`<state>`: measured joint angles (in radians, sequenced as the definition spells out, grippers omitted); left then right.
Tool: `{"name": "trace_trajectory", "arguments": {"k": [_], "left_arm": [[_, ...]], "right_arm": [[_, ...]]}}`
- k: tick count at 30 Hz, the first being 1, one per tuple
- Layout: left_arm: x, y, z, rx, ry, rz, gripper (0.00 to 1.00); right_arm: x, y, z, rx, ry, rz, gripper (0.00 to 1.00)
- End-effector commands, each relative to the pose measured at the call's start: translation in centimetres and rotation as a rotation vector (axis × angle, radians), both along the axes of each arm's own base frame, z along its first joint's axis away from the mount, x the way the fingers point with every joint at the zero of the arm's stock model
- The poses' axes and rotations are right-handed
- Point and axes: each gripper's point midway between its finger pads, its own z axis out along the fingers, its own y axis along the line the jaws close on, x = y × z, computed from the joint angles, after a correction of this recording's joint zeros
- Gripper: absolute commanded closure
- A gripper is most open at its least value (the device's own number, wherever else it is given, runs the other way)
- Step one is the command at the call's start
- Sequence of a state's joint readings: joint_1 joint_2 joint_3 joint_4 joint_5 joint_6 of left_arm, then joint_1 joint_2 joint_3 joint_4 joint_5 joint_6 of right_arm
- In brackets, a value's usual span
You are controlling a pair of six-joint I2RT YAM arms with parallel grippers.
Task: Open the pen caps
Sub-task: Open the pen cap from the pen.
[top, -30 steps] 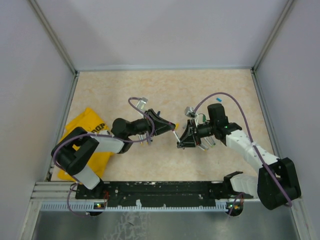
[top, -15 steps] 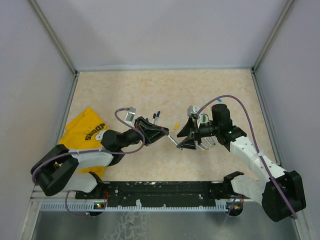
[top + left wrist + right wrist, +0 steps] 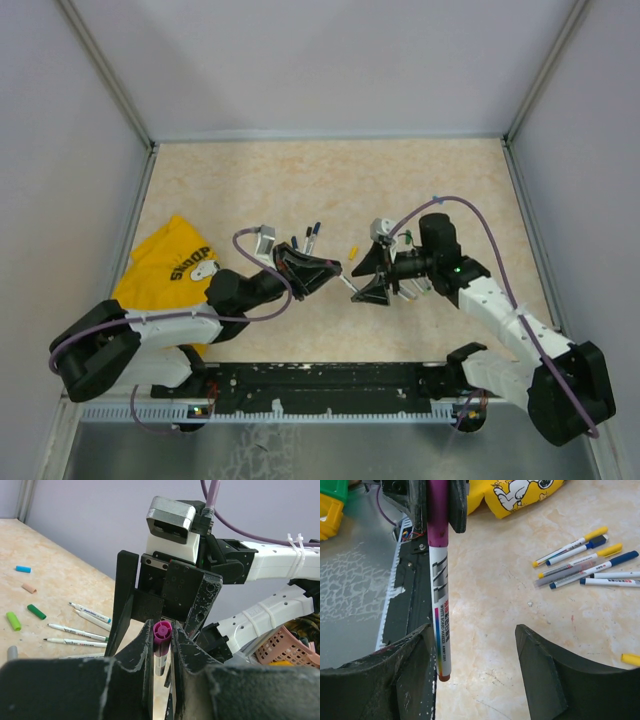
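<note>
My worktop carries a yellow cloth at its left edge. Over the middle, my left gripper is clenched on the purple end of a pen, holding it in the air. My right gripper is spread wide and grasps nothing, its jaws flanking the barrel's free end. I cannot tell whether that end is bare. Pens near the middle look capped, so I judge much remains. Opened pens and loose pen caps toward the right side suggest some are done. Only my own arms crowd the space.
</note>
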<state>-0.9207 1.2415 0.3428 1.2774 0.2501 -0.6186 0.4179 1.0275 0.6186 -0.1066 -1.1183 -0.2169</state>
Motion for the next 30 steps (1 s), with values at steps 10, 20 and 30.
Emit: {"name": "trace_trajectory", "arguments": {"k": [10, 20, 30], "left_arm": [[0.8, -0.2, 0.5, -0.03, -0.016, 0.064, 1.0], [0.8, -1.2, 0.4, -0.037, -0.008, 0.04, 1.0], [1.6, -1.2, 0.3, -0.044, -0.006, 0.078, 1.0]], "right_arm": [[0.3, 1.0, 0.0, -0.005, -0.042, 0.001, 0.33], [0.9, 1.2, 0.0, -0.014, -0.028, -0.03, 0.36], [-0.1, 1.5, 0.7, 0.014, -0.042, 0.026, 0.92]]}}
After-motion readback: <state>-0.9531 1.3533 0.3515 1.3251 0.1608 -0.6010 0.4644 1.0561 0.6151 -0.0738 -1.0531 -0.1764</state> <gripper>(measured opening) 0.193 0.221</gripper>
